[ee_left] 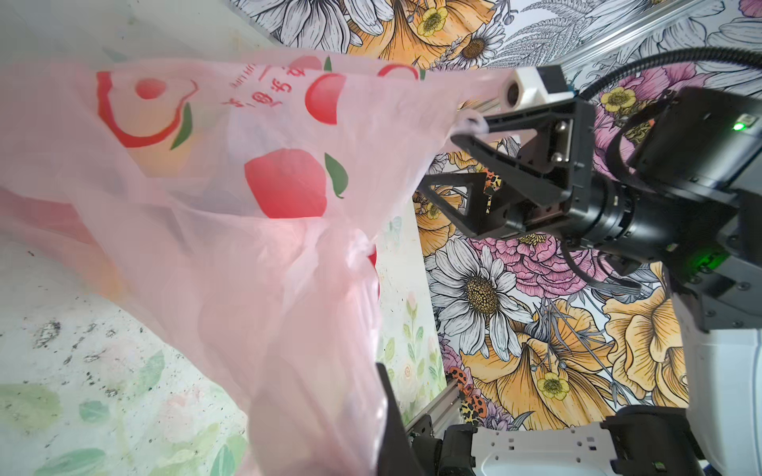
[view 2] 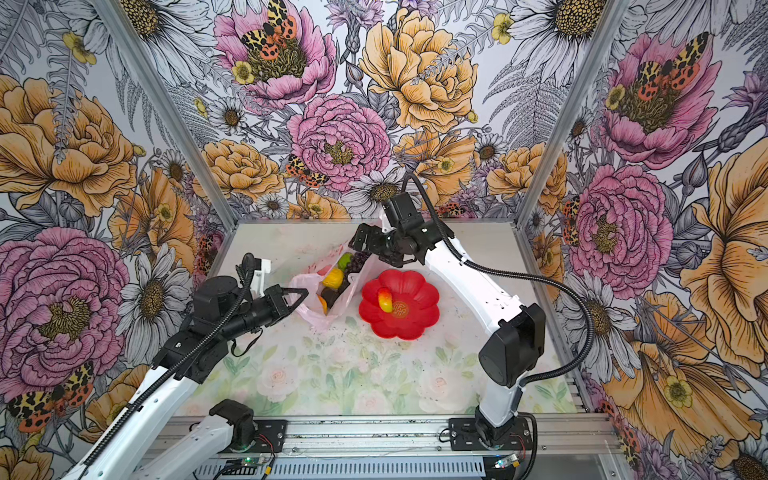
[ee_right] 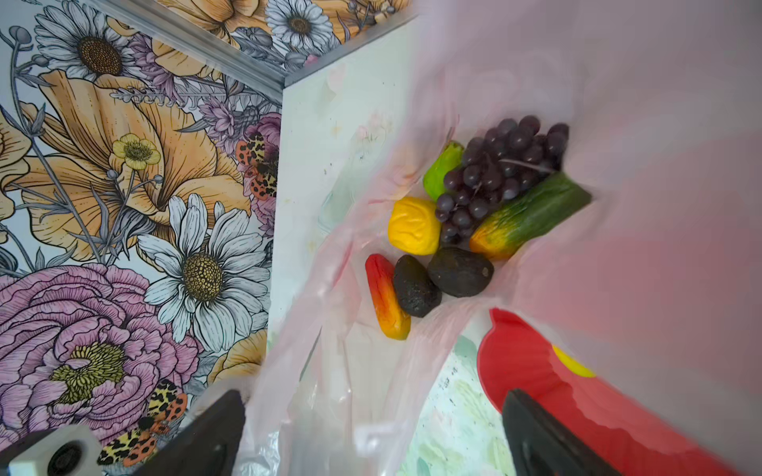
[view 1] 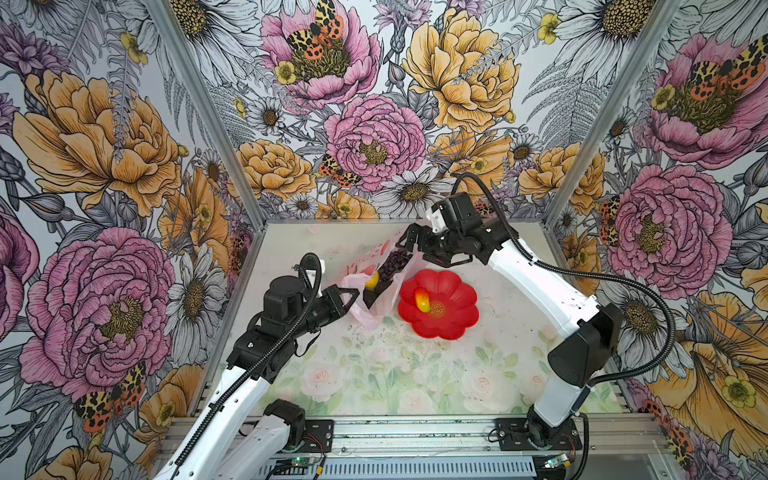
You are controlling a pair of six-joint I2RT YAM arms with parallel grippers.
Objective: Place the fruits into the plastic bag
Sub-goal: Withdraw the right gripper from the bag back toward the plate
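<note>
Right wrist view looks straight into the open plastic bag. Inside it lie a purple grape bunch, a green pear, a yellow fruit, a green-orange mango, two dark avocados and a red-orange fruit. The bag sits far on the table, just left of the red flower-shaped plate. One red-and-yellow fruit lies on that plate. The left gripper has its fingers pinched together on the bag's near-left rim. At the far end, the right gripper has its fingers spread wide apart, and the bag's rim is caught on one fingertip.
</note>
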